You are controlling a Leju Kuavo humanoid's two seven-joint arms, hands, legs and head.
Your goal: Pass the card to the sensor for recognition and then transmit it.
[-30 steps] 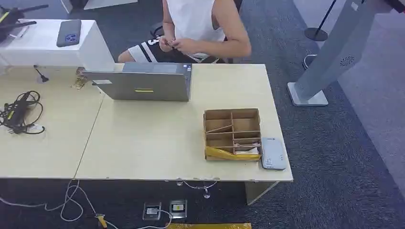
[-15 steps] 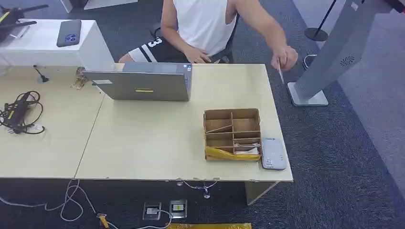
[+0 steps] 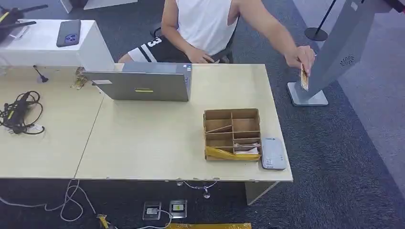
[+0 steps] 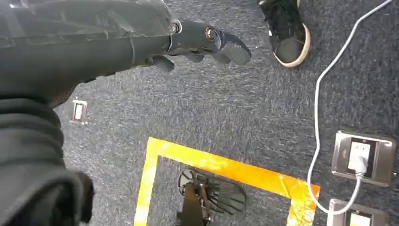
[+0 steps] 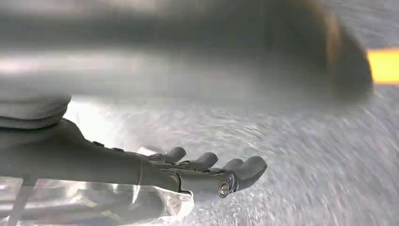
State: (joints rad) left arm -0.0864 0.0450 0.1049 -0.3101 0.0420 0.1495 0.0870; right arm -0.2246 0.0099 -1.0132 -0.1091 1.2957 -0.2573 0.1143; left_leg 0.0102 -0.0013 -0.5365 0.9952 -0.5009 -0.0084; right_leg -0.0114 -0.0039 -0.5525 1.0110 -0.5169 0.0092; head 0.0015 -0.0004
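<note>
A person seated behind the table stretches an arm out past the table's far right corner, and the person's hand [image 3: 299, 57] holds a tan card [image 3: 303, 78] upright there. The grey-white sensor [image 3: 273, 153] lies flat at the table's front right, touching a cardboard compartment box [image 3: 232, 133]. My left hand [image 4: 195, 42] hangs over the carpet, fingers stretched out, holding nothing. My right hand [image 5: 197, 173] also holds nothing, its fingers apart, against a blurred background.
An open grey laptop [image 3: 143, 84] lies at the back of the table [image 3: 153, 143], and a black cable bundle [image 3: 19, 112] at the left. A phone [image 3: 69, 32] rests on a white box. A grey stand [image 3: 329, 57] rises right of the table. Floor sockets [image 3: 165, 210] sit below the front edge.
The person's arm has swung from the lap out to the right, past the table's corner, carrying the card toward the grey stand. Box and sensor have not moved.
</note>
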